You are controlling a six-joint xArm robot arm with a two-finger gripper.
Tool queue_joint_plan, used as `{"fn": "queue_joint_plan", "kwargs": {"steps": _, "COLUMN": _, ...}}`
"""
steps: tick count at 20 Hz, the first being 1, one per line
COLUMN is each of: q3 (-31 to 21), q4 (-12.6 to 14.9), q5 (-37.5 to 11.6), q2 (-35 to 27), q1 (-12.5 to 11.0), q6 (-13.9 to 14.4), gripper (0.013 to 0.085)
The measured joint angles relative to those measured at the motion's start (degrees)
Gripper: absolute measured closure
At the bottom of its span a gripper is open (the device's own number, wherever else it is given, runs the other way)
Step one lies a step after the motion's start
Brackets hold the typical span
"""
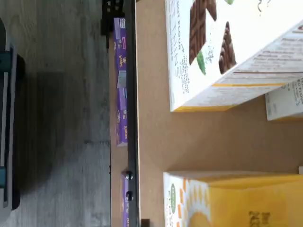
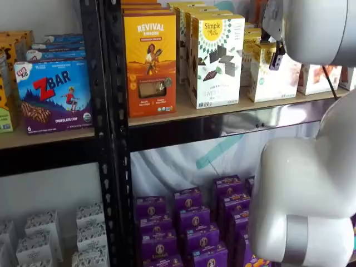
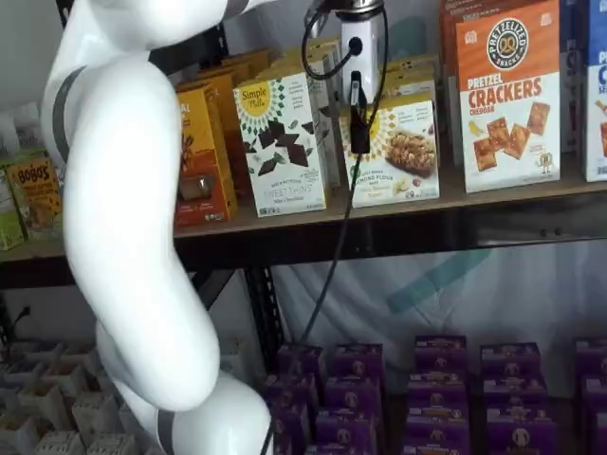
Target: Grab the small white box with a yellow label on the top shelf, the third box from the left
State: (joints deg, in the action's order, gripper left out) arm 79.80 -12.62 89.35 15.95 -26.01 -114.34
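The gripper [image 3: 359, 118] is hanging at the small white box [image 3: 403, 152], one black finger showing side-on, so its opening cannot be told. The short carton is showing a yellow sunburst logo and a brown, nutty bar, standing on the top shelf [image 3: 512, 197] beside the taller white box [image 3: 281, 142].
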Motion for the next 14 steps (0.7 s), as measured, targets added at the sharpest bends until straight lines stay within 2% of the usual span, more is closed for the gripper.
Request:
{"fn": "queue_joint_plan", "kwargs": {"steps": 2, "q3": -0.18, "q4": -0.12, "q5": -0.09, "q2": 0.12, "q1": -0.05, "q6": -0.04, "gripper": 0.0410}}
{"fn": "queue_joint_plan", "kwargs": {"steps": 4, "q3": -0.27, "q4": -0.22, "q5": -0.08, "q2": 0.18, "q1": -0.12, "q6": -0.10, "gripper": 0.0410}}
{"fn": "queue_joint_plan", "kwargs": {"steps": 7, "q3": -0.34, "q4": -0.53, "q5": -0.03, "q2": 0.22, "q1": -0.30, "q6": -0.23, "gripper": 0.0490}}
{"fn": "queue_joint_plan", "kwargs": {"steps": 13, "q3": -0.30, "q4": -0.54, "q5": 0.08, "q2": 0.20, "q1": -0.50, "q6": -0.42, "gripper": 0.0490}}
{"fn": "queue_joint_plan", "kwargs": {"steps": 14, "q3": -0.33, "q4": -0.59, "q5": 0.08, "q2": 0.22, "q1": -0.55, "q6": -0.46, "gripper": 0.0530}}
